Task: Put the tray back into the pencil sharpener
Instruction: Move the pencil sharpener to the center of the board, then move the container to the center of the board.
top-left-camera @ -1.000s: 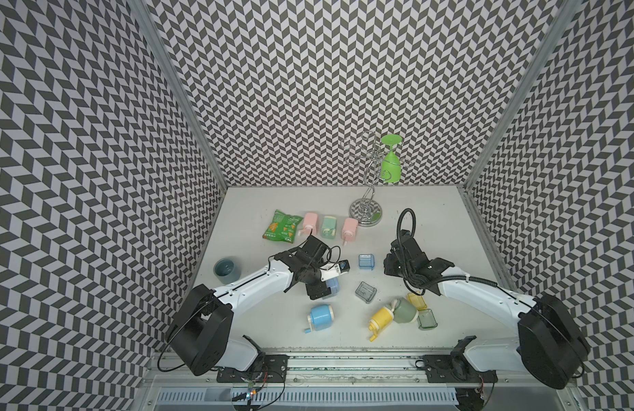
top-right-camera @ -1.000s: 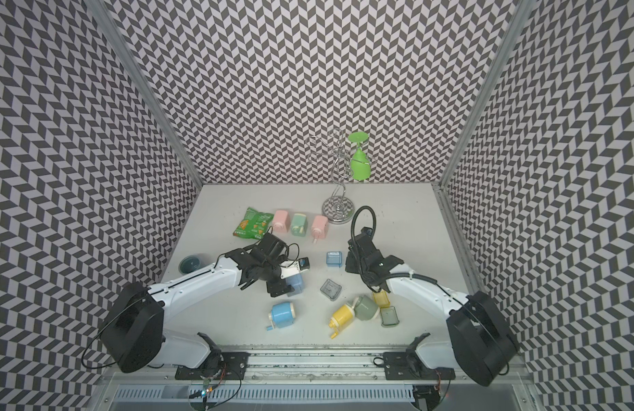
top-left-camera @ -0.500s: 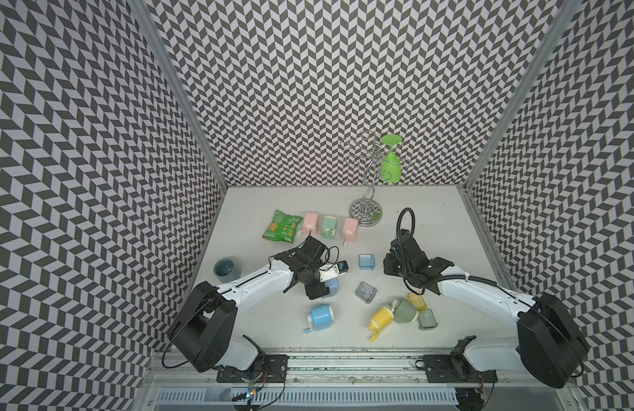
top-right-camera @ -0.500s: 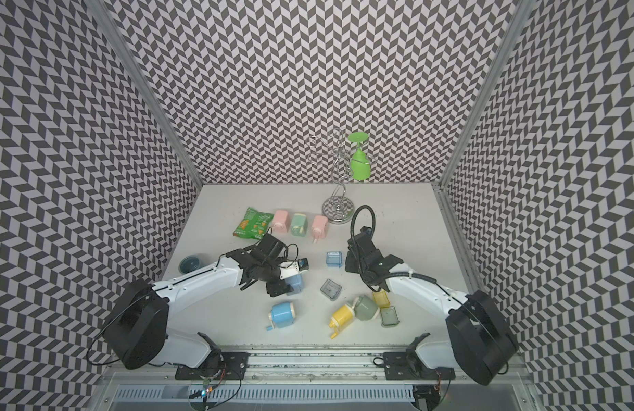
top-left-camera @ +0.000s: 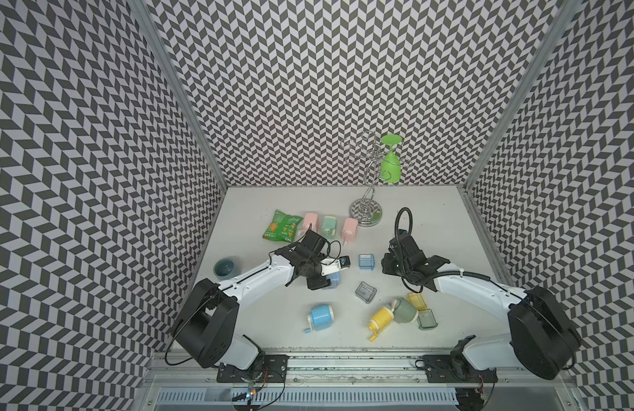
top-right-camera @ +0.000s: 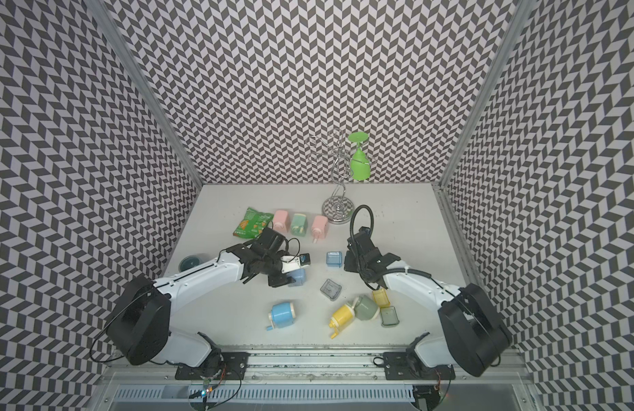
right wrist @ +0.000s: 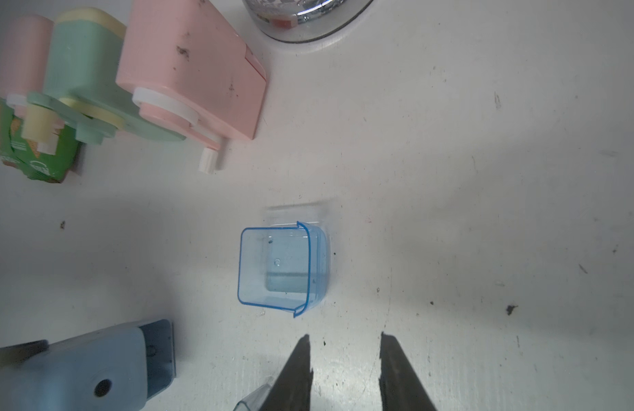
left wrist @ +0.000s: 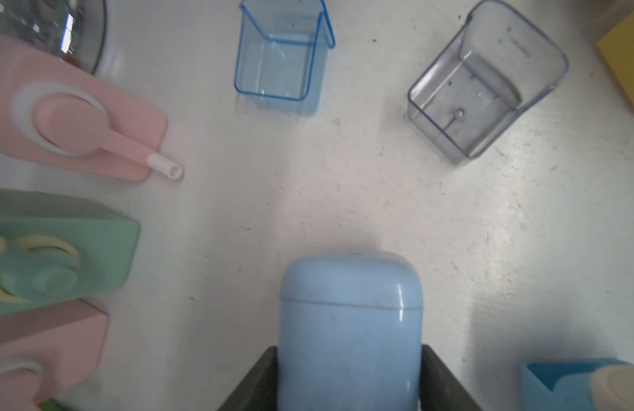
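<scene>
Item: blue tray (right wrist: 281,268), standing mouth-up on the table (top-left-camera: 433,220), directly ahead of the right gripper (right wrist: 344,336) and near its fingertips.
Detail: the right gripper is empty, its jaws parted with only bare table between them. The left gripper (left wrist: 349,350) has its jaws pressed against both flanks of the pale blue sharpener (left wrist: 349,313), gripping it. In both top views the tray sits between the two grippers, nearer the right. The tray is close to square with no marked long axis. Judgement: the right arm fetches the tray and carries it across to the held sharpener.
</scene>
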Robot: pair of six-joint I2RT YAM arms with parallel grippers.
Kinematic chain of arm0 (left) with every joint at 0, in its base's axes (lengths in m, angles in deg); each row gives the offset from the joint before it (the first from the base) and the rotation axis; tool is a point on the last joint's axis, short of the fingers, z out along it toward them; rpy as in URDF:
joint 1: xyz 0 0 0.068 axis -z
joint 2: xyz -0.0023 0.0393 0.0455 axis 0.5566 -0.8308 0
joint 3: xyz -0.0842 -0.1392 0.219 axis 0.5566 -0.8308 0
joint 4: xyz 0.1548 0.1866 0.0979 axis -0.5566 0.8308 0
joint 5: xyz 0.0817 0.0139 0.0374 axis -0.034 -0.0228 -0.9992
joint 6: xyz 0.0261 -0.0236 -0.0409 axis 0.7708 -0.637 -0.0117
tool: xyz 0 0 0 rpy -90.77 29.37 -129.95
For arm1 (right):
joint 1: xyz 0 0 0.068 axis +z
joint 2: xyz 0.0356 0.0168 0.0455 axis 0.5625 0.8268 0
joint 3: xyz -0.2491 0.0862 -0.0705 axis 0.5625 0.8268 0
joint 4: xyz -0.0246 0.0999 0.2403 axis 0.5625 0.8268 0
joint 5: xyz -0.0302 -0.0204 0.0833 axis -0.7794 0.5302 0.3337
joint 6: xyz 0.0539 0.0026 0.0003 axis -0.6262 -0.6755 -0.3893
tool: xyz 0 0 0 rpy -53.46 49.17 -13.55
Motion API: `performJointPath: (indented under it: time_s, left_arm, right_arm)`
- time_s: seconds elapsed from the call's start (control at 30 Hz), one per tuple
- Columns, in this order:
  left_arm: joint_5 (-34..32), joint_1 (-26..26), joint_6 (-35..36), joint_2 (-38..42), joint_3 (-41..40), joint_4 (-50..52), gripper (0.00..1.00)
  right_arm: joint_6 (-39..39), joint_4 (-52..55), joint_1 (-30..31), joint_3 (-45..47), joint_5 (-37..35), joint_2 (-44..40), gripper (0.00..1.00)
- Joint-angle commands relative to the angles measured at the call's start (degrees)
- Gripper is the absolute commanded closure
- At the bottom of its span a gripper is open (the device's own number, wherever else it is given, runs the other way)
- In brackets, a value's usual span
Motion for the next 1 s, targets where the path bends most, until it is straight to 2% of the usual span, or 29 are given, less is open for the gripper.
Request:
performJointPath:
  time_s: [0.0, 0.07, 0.33, 0.5, 0.63, 0.97]
  left_arm:
    - [0.8, -0.3, 4.6, -2.0, 3.3, -5.3, 0.38]
    - [0.7, -0.3, 5.7, -3.9, 5.3, -6.0, 0.38]
    - [2.5, -0.3, 6.9, -9.7, 11.6, -3.6, 0.40]
    - [4.7, -0.4, 6.2, -8.6, 9.5, -2.4, 0.30]
    - [3.3, -0.4, 1.5, -9.3, 9.5, -2.2, 0.19]
    - [2.9, -0.5, -9.3, -6.8, 8.7, -2.2, 0.08]
  right_arm:
    - [0.3, -5.2, -1.6, -0.8, 6.2, 2.1, 0.67]
    - [-0.1, -6.5, -2.4, -0.4, 8.2, 2.9, 0.66]
    - [0.7, -6.7, -3.1, -1.2, 7.8, 3.8, 0.63]
    - [1.3, -6.2, -3.4, -1.3, 7.0, 3.3, 0.63]
    - [1.7, -5.9, -3.6, -1.3, 7.2, 3.4, 0.63]
    - [2.3, -5.6, -3.8, -0.7, 6.7, 1.8, 0.62]
